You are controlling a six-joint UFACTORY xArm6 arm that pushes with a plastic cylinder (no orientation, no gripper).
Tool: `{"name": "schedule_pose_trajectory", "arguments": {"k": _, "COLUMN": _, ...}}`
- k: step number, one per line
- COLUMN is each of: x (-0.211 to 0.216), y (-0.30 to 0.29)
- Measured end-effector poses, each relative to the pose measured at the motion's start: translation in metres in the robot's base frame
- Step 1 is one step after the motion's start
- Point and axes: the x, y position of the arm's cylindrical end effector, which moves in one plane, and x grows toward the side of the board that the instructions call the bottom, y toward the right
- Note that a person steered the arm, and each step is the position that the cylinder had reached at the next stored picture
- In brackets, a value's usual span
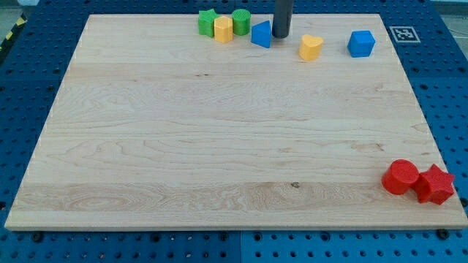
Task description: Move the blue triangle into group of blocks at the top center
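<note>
Camera view: on a pale wooden tabletop (219,131) ringed by a blue perforated base (446,88), my tip (281,36) stands near the view's top edge, pressed against the right side of the blue triangle (261,34). The arm ends in a plain dark rod and carries no hand, so there is nothing to be released, clenched or grasping. The blue triangle sits just to the view's right of a cluster of three blocks at the top centre: a green star (208,22) on the cluster's left, a yellow hexagonal prism (223,29) in the middle and slightly lower, and a green cylinder (241,22) on the right. The triangle is close beside the green cylinder; whether the two touch cannot be made out. To the view's right of my tip, a yellow heart-shaped block (311,47) rests apart from it, and further right a blue cube (360,43) stands alone. Well away from all of these, at the view's bottom right corner of the tabletop, a red cylinder (401,177) and a red star (435,184) sit touching each other. A black-and-white marker tag (401,33) lies on the blue base off the tabletop's upper right corner.
</note>
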Motion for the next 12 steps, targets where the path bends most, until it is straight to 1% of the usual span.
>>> {"name": "schedule_pose_trajectory", "arguments": {"k": 1, "x": -0.013, "y": 0.01}}
{"name": "schedule_pose_trajectory", "arguments": {"k": 3, "x": 0.015, "y": -0.007}}
{"name": "schedule_pose_trajectory", "arguments": {"k": 5, "x": 0.017, "y": -0.06}}
{"name": "schedule_pose_trajectory", "arguments": {"k": 6, "x": 0.017, "y": -0.059}}
{"name": "schedule_pose_trajectory", "arguments": {"k": 7, "x": 0.041, "y": -0.045}}
{"name": "schedule_pose_trajectory", "arguments": {"k": 8, "x": 0.06, "y": -0.053}}
{"name": "schedule_pose_trajectory", "arguments": {"k": 9, "x": 0.053, "y": -0.08}}
{"name": "schedule_pose_trajectory", "arguments": {"k": 10, "x": 0.029, "y": -0.096}}
{"name": "schedule_pose_trajectory", "arguments": {"k": 11, "x": 0.028, "y": -0.098}}
{"name": "schedule_pose_trajectory", "arguments": {"k": 12, "x": 0.052, "y": -0.086}}
